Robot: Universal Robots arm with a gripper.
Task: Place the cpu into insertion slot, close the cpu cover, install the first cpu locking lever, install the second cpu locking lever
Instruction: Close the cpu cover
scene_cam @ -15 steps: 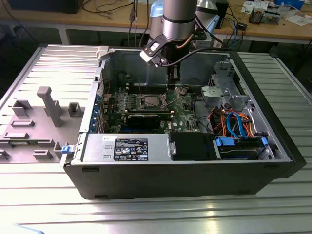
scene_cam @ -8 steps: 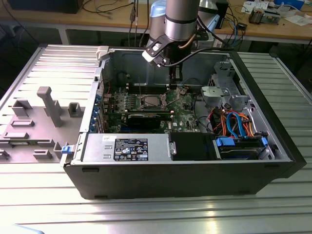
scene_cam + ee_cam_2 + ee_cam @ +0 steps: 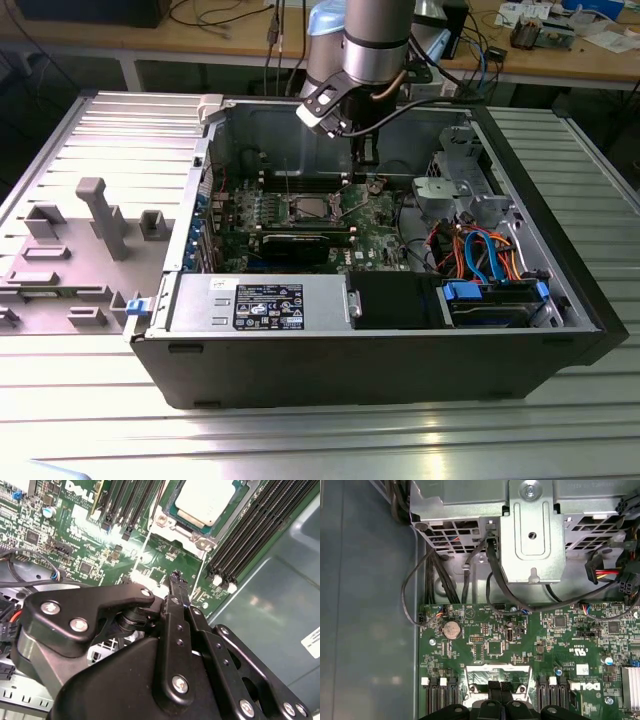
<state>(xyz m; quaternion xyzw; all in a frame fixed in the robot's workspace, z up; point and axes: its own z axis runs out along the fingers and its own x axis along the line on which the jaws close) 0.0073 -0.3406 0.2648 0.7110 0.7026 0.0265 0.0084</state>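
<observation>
Hovering over a green motherboard [image 3: 90, 545] inside an open computer case [image 3: 300, 360], a black gripper [image 3: 175, 577] with its fingers drawn together.
Nothing shows between the fingertips in the second wrist view. The cpu [image 3: 205, 500], silver top up, sits in the insertion slot [image 3: 165, 522] just beyond the fingertips, apart from them; memory slots [image 3: 250, 535] flank it.

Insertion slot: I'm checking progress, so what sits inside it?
The cpu lies inside the insertion slot, silver top showing. The slot's floor beneath it is hidden.
</observation>
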